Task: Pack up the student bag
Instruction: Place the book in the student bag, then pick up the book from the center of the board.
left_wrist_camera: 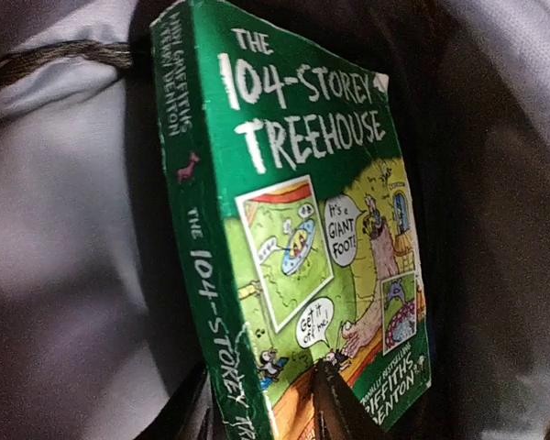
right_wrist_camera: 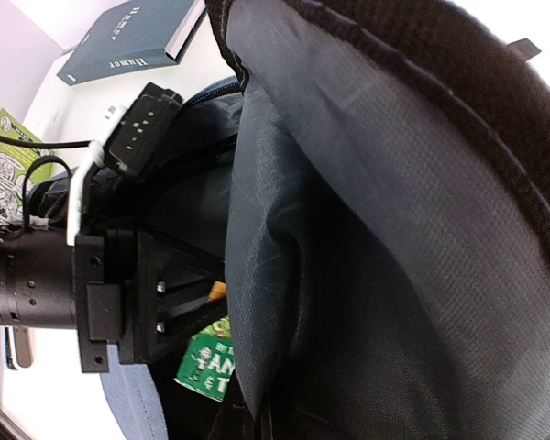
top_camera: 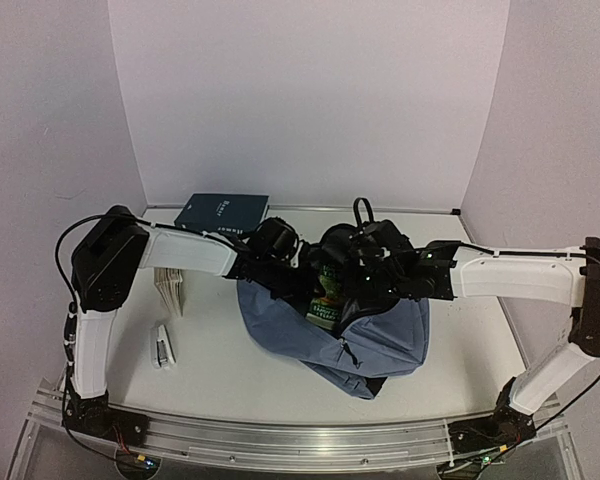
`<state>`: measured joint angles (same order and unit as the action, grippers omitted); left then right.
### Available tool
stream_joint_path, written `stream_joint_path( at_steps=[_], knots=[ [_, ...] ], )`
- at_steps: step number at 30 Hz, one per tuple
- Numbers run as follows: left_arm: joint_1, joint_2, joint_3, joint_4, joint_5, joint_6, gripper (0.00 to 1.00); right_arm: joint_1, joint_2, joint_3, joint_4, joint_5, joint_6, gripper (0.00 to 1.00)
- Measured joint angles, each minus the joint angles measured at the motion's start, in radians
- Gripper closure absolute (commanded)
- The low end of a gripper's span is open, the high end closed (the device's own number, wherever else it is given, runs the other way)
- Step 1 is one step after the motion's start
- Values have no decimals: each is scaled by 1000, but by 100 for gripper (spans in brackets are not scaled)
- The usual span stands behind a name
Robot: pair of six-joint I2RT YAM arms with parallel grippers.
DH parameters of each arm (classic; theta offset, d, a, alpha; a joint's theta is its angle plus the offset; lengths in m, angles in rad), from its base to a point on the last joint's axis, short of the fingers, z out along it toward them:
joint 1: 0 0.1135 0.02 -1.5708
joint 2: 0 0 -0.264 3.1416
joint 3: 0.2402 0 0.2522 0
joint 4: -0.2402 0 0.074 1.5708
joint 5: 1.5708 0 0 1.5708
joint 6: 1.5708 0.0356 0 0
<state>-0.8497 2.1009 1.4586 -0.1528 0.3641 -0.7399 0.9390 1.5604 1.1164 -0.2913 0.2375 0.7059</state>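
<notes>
The student bag (top_camera: 380, 345) lies mid-table, blue-grey, its mouth held up toward the back. A green paperback, "The 104-Storey Treehouse" (left_wrist_camera: 302, 192), stands slanted in that mouth (top_camera: 329, 297), its lower corner showing in the right wrist view (right_wrist_camera: 202, 367). My left gripper (left_wrist_camera: 261, 378) reaches into the bag and is part open at the book's bottom end, one finger (left_wrist_camera: 344, 408) on the cover and the other behind the spine. My right gripper (top_camera: 363, 263) is at the bag's upper rim, shut on a raised fold of the fabric (right_wrist_camera: 284, 238). Its fingertips show at the cloth's lower edge.
A dark teal hardback (top_camera: 222, 213) lies at the back against the wall. A second green book (top_camera: 170, 290) rests at the left under my left arm. A small white stapler-like item (top_camera: 163, 346) sits near the left front. White walls enclose the table.
</notes>
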Motion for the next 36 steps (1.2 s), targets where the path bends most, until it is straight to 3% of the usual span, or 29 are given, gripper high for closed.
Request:
stream_joint_path(
  at_steps=[7, 16, 20, 24, 28, 36],
  knots=[
    [-48, 53, 70, 37, 4, -19, 65, 0, 0, 0, 0, 0, 0, 100],
    [-76, 23, 54, 15, -65, 20, 25, 0, 0, -3, 3, 2, 0, 100],
    [-71, -144, -19, -90, -184, 63, 13, 2, -1, -6, 6, 6, 0, 100],
    [-54, -332, -34, -197, -299, 99, 8, 3, -1, -6, 6, 8, -1, 100],
    [20, -473, -34, -333, -397, 122, 1, 3, -1, -7, 6, 8, -2, 100],
    [188, -525, -34, -605, -651, 148, 0, 4, -3, -20, 16, 8, -3, 100]
  ],
)
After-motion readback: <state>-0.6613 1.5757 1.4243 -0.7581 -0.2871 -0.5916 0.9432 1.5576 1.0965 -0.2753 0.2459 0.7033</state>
